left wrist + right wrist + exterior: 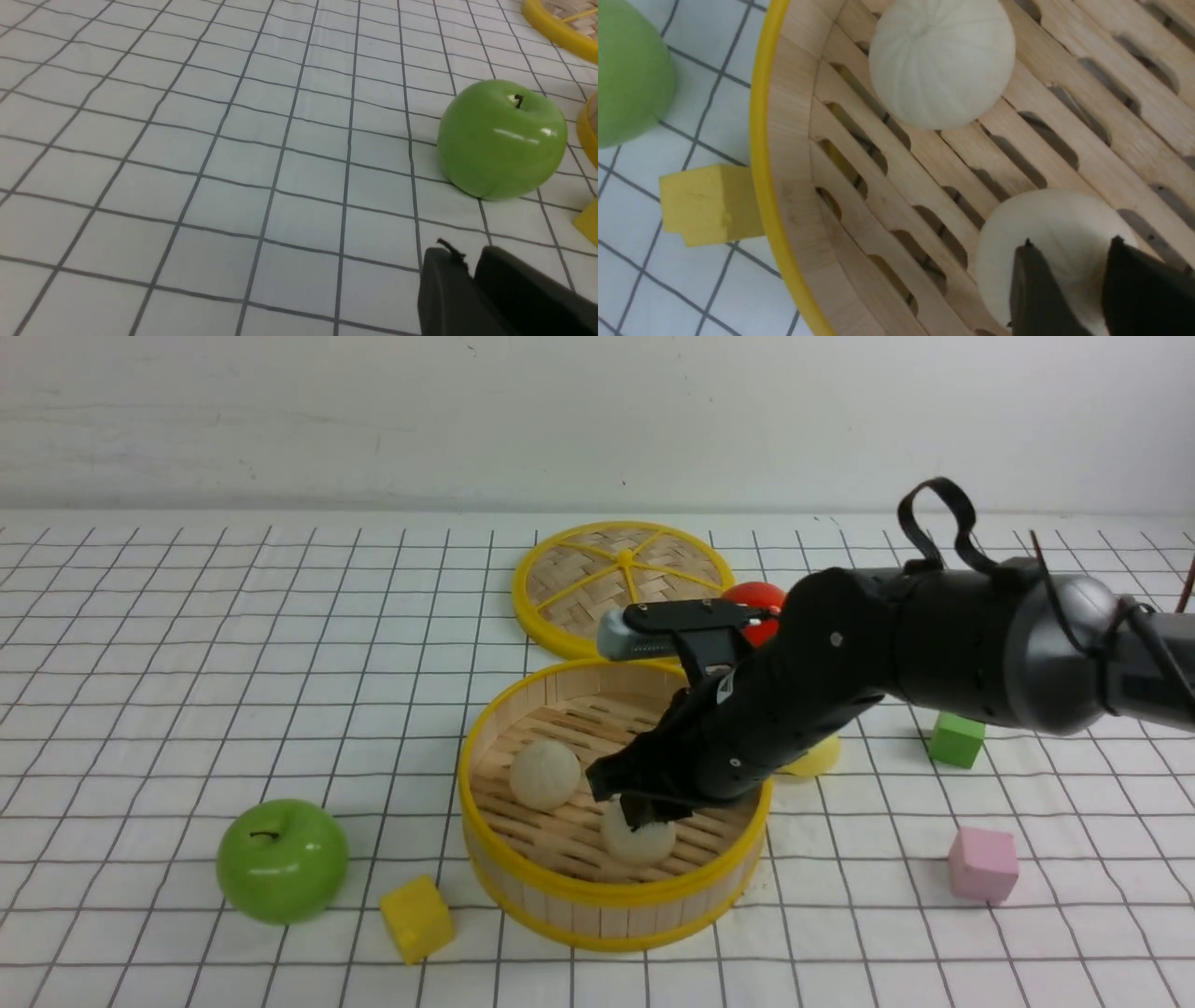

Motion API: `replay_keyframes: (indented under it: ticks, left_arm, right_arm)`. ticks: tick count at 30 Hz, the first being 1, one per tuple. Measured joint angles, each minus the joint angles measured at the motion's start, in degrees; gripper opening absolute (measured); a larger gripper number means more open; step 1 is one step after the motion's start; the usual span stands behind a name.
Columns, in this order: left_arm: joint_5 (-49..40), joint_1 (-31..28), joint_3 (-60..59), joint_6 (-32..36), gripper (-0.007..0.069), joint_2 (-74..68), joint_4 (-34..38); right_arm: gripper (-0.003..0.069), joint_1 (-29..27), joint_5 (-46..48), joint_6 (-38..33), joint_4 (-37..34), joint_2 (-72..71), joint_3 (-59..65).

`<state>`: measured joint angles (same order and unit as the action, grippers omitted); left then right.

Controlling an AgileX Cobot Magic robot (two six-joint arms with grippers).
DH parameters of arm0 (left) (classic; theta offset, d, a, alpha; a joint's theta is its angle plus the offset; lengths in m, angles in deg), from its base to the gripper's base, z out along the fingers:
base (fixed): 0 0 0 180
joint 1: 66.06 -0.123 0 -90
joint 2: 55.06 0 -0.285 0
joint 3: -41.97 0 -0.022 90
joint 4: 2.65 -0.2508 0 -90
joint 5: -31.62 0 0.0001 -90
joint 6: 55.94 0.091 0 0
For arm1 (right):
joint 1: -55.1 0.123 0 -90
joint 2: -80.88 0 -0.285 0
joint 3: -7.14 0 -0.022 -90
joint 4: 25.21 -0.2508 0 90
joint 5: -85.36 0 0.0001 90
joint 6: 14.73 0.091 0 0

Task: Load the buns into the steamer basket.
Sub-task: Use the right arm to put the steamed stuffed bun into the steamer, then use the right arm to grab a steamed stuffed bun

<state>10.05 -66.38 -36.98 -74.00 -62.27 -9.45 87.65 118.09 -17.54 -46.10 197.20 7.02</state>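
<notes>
The steamer basket (523, 887) stands at the middle front. One off-white bun (544, 773) lies on its slotted floor (1064, 126) and also shows in the right wrist view (942, 60). My right gripper (646, 814) reaches into the basket, its fingers part open at the top of a second off-white bun (638, 845), which sits low on the floor; the wrist view shows that gripper (1069, 242) and that bun (1041, 224). The pale yellow bun (814, 756) lies on the table right of the basket, partly hidden by the arm. My left gripper (467, 255) is part open and empty over the table.
A green apple (282, 861) and a yellow cube (416, 918) lie left of the basket. The woven lid (621, 581) and a red fruit (758, 607) lie behind it. A green cube (956, 739) and a pink cube (982, 864) lie to the right.
</notes>
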Motion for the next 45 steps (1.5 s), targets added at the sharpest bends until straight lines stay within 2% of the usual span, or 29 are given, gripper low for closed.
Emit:
replay_keyframes:
  ticks: [2,3,5,9,16,22,30,39,45]
  left_arm:
    - [0.0,0.0,0.0,0.0,0.0091,0.0,0.0]
    - [0.0,0.0,0.0,0.0,0.0091,0.0,0.0]
    - [0.0,0.0,0.0,0.0,0.0091,0.0,0.0]
    - [0.0,0.0,0.0,0.0,0.0091,0.0,0.0]
    - [0.0,0.0,0.0,0.0,0.0092,0.0,0.0]
    - [0.0,0.0,0.0,0.0,0.01,0.0,0.0]
    - [0.0,0.0,0.0,0.0,0.0102,0.0,0.0]
    - [0.0,0.0,0.0,0.0,0.011,0.0,0.0]
    - [0.0,0.0,0.0,0.0,0.0116,0.0,0.0]
  right_arm:
    - [0.0307,0.0,0.2,-0.1,0.0,-0.2,-0.2]
    - [0.0362,0.0,1.3,-0.2,0.4,-0.6,-0.6]
    - [0.0407,-0.2,2.6,-0.9,1.4,-1.9,-1.4]
    - [0.0442,-2.4,4.3,-1.3,5.5,-5.6,-3.5]
    - [0.0421,-9.1,4.8,-0.9,10.3,-8.4,-4.9]
    - [0.0403,-15.3,5.5,5.0,11.1,-4.7,-4.9]
    - [0.0381,-16.0,4.6,4.7,12.7,1.2,-4.9]
    - [0.0361,-16.0,-2.4,4.4,12.9,3.4,-4.9]
    - [0.0319,-16.0,-3.6,4.1,14.6,5.7,-5.0]
